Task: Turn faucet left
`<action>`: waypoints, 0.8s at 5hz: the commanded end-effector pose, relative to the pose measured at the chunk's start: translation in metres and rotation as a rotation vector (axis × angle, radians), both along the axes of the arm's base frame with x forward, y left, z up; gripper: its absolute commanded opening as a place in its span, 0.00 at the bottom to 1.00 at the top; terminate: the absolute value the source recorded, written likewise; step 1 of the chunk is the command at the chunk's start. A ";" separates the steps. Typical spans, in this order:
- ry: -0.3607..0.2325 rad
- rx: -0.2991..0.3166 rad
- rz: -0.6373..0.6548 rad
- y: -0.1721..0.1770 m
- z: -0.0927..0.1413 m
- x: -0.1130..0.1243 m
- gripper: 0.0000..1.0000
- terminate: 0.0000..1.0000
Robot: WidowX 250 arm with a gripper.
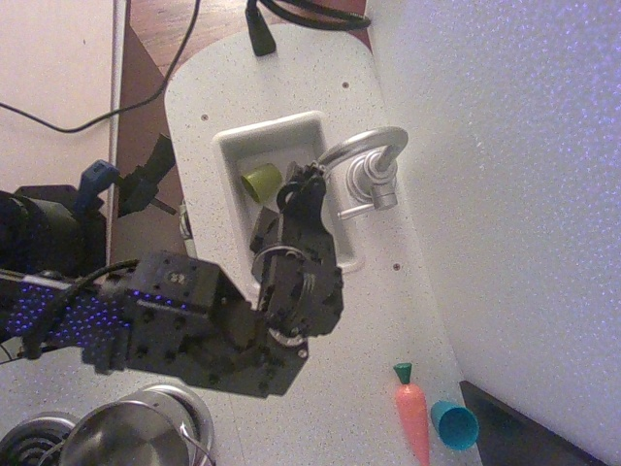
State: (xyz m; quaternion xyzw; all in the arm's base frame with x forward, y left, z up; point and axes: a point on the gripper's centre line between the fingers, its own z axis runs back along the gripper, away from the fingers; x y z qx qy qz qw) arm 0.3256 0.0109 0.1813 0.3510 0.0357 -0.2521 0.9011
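Note:
The faucet [367,160] is shiny silver with a hook-curved gooseneck spout and a ribbed round base, standing at the right rim of the white sink [254,134]. Its spout arcs left over the basin. My black gripper [309,180] reaches up from the lower left, and its fingertips are right at the tip of the spout, over the sink. The fingers are dark and close together; I cannot tell whether they are closed on the spout.
An olive-green cup [262,181] lies in the sink. A toy carrot [412,411] and a teal cup [454,424] lie on the counter at the lower right. A metal pot [136,432] stands at the bottom left. A white wall rises on the right.

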 end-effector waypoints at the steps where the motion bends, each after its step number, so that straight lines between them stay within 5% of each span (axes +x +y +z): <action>1: 0.000 0.000 0.000 0.000 0.000 0.000 1.00 0.00; 2: -0.117 -0.247 0.029 -0.001 -0.013 0.031 1.00 0.00; 3: -0.167 -0.499 0.019 -0.003 -0.026 0.048 1.00 0.00; 4: -0.189 -0.528 0.001 -0.002 -0.033 0.057 1.00 0.00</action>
